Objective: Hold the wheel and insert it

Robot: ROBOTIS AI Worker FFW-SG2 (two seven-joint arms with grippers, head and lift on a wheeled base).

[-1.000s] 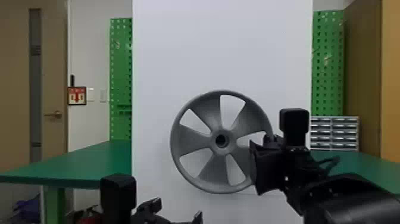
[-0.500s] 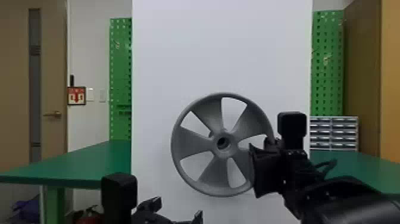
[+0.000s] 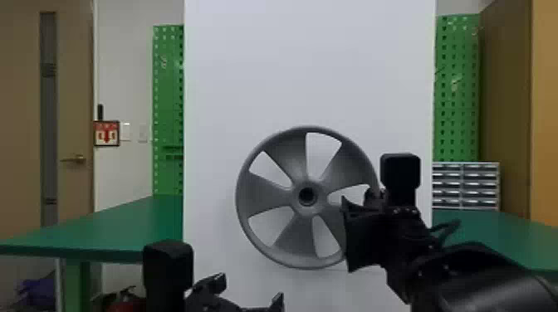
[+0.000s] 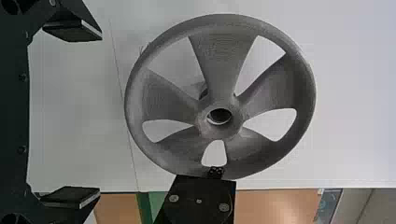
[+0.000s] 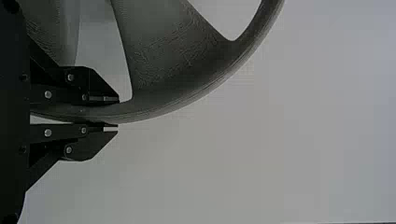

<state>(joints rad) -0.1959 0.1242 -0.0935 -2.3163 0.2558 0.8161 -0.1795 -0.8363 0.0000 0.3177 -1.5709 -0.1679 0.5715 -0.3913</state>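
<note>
Wheel, head view: the grey, five-spoked wheel [image 3: 270, 191] is held upright before a white panel [image 3: 290, 62], hub facing the camera; whether it touches the panel, I cannot tell.
Right gripper, head view: the right gripper [image 3: 357, 232] is at the wheel's rim on the robot's right; one flat finger shows in front of the rim.
Left gripper, head view: the left gripper [image 3: 247, 292] is low, near the bottom edge, its fingers spread, apart from the wheel.
Room, head view: green tables [image 3: 104, 224] flank the panel; green pegboards [image 3: 168, 103] rise behind; a drawer unit [image 3: 465, 184] sits on the right; a door [image 3: 25, 124] and a red sign [image 3: 107, 133] are at left.
Left gripper, left wrist view: released, nothing between the widely parted fingers [image 4: 74, 30]; the wheel is out beyond them.
Wheel, left wrist view: the right gripper meets the rim; part of something dark shows through an opening beside the hub, too hidden to name.
Right gripper, right wrist view: clenched on the wheel's rim, the rim pinched between its two fingers; spokes spread away from the grip, the pale panel behind.
</note>
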